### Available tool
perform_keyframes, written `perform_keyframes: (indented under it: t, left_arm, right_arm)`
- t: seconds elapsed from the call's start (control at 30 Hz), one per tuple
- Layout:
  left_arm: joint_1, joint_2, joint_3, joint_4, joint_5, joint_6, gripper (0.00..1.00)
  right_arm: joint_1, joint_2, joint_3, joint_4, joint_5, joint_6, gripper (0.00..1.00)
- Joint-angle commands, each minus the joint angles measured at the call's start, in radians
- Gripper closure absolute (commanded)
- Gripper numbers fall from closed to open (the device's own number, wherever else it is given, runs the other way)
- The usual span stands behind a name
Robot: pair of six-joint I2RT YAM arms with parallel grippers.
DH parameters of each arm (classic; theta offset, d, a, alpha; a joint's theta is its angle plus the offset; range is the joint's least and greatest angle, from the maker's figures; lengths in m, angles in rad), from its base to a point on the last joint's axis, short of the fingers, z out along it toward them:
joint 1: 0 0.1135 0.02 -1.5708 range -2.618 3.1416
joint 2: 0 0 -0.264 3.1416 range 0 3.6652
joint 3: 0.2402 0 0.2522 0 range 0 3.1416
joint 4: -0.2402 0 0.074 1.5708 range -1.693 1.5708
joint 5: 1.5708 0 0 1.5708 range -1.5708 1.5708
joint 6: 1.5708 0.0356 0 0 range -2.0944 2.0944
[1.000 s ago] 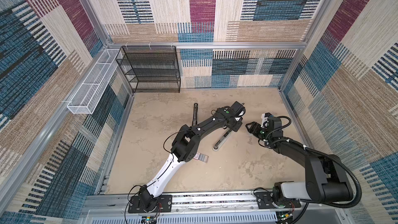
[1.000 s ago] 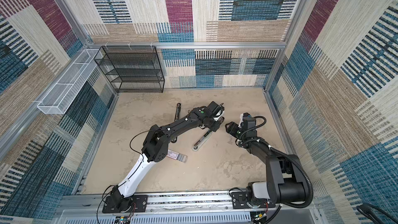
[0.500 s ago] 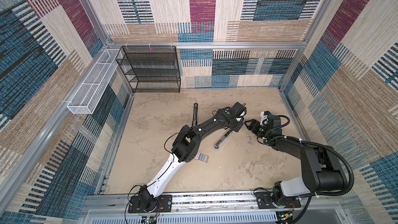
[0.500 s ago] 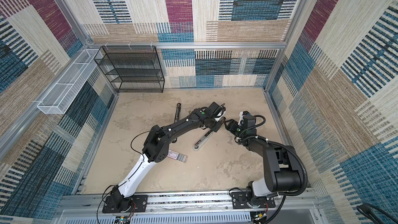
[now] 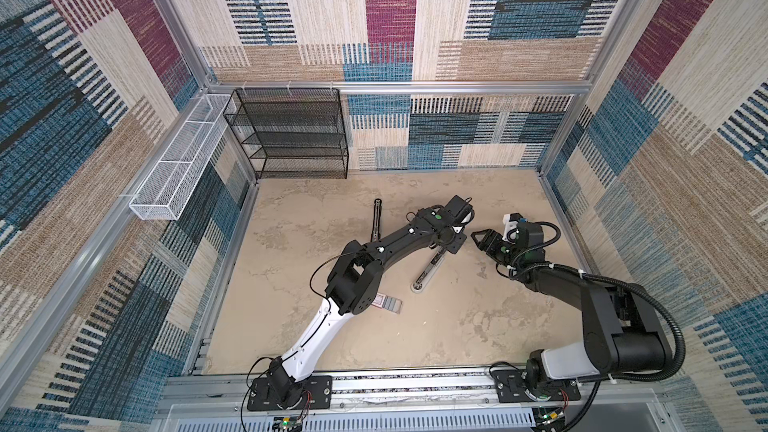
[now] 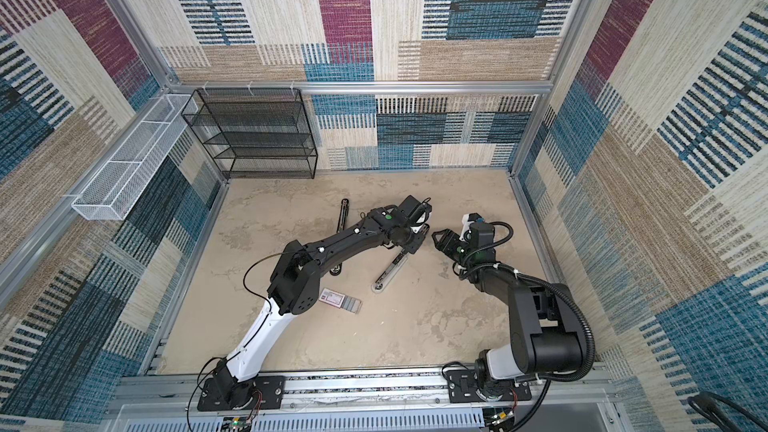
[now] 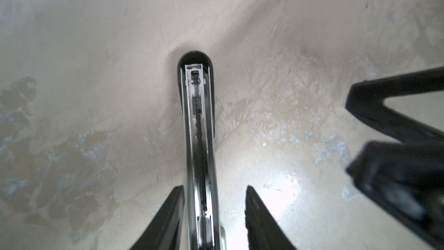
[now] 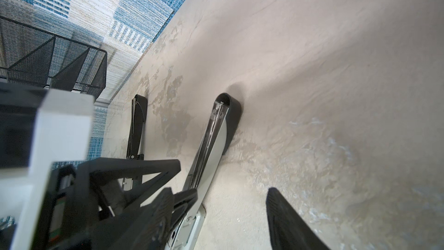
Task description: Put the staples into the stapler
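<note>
The stapler lies opened on the beige floor. Its black top (image 5: pixel 377 220) points to the back, and its metal magazine rail (image 5: pixel 430 270) on a white base (image 8: pixel 216 135) points forward. My left gripper (image 5: pixel 448 245) is open and straddles the rail's hinge end (image 7: pixel 201 140); one finger (image 7: pixel 173 212) is close beside the rail, the other stands clear of it. Just to the right, my right gripper (image 5: pixel 478 236) is open, with bare floor between its fingers (image 8: pixel 288 220). The staples (image 6: pixel 343 300) are grey strips in a small white box with a red mark, beside the left arm's elbow.
A black mesh shelf (image 5: pixel 291 135) stands against the back wall at the left. A white wire basket (image 5: pixel 174 160) hangs on the left wall. Patterned walls close in the floor on three sides, and the arms' base rail (image 5: pixel 415 384) runs along the front.
My right gripper has moved a little left and back, closer to the left gripper and the stapler's hinge. The left arm has stayed over the rail.
</note>
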Motion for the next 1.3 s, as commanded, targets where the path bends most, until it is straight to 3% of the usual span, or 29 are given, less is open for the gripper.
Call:
perform_keyframes:
  t: [0.0, 0.23, 0.3, 0.47, 0.67, 1.0, 1.17, 1.27]
  left_arm:
    - [0.0, 0.0, -0.005, -0.006, -0.006, 0.033, 0.53]
    - [0.0, 0.069, 0.013, -0.027, -0.002, 0.03, 0.5]
    - [0.001, 0.085, 0.015, -0.032, -0.004, 0.031, 0.54]
    - [0.001, 0.09, 0.005, -0.033, 0.0, 0.028, 0.79]
    - [-0.001, 0.044, -0.039, -0.005, 0.0, 0.029, 1.0]
    - [-0.002, -0.165, -0.352, 0.286, 0.015, -0.005, 1.0]
    - [-0.003, -0.17, -0.358, 0.29, 0.026, -0.008, 1.0]
    - [-0.005, -0.167, -0.359, 0.291, 0.029, -0.01, 1.0]
  right_arm:
    - [0.001, 0.0, -0.002, 0.035, -0.01, 0.004, 0.35]
    - [0.001, 0.009, 0.003, 0.035, -0.012, 0.002, 0.35]
    - [0.001, 0.01, 0.004, 0.036, -0.012, 0.003, 0.35]
    - [-0.001, 0.025, 0.014, 0.053, -0.016, 0.001, 0.35]
    - [-0.027, 0.088, 0.004, 0.166, -0.085, 0.043, 0.36]
    - [-0.065, 0.283, -0.027, 0.56, -0.331, 0.206, 0.34]
    - [-0.065, 0.334, -0.039, 0.722, -0.408, 0.262, 0.33]
    - [-0.065, 0.368, -0.027, 0.721, -0.411, 0.275, 0.33]
